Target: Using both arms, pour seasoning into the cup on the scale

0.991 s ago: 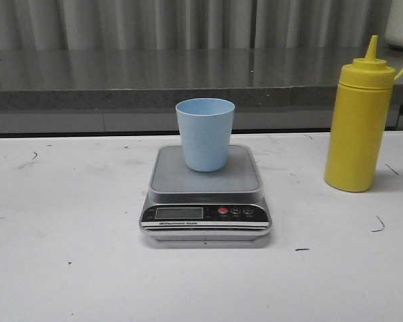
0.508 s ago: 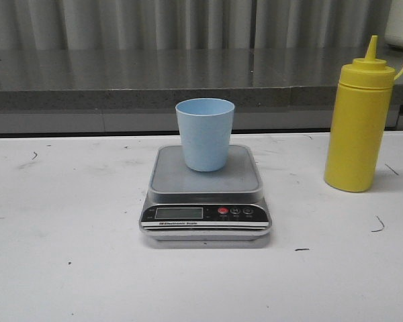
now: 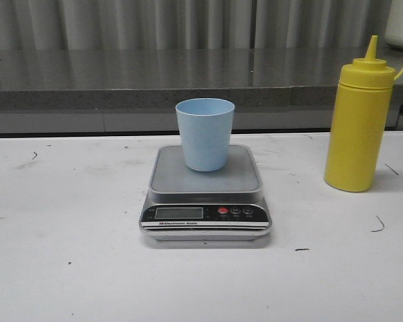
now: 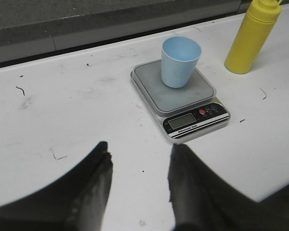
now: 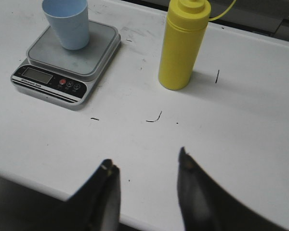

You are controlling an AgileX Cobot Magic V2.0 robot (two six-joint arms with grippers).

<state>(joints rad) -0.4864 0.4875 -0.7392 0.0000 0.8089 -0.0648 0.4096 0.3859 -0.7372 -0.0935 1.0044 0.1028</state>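
The light blue cup (image 3: 205, 134) stands upright on the silver-grey scale (image 3: 205, 194) at the table's middle; both also show in the left wrist view, cup (image 4: 180, 61) and scale (image 4: 183, 101), and in the right wrist view, cup (image 5: 67, 21) and scale (image 5: 67, 60). The yellow seasoning bottle (image 3: 359, 121) stands upright to the right of the scale, apart from it, and shows in both wrist views (image 4: 250, 36) (image 5: 183, 43). My left gripper (image 4: 139, 156) is open and empty, above the table near its front. My right gripper (image 5: 145, 163) is open and empty, above the table's front edge. Neither gripper shows in the front view.
A grey ledge (image 3: 188, 87) runs along the back of the white table (image 3: 67, 201). The table's front edge (image 5: 33, 185) shows in the right wrist view. Small dark marks dot the tabletop.
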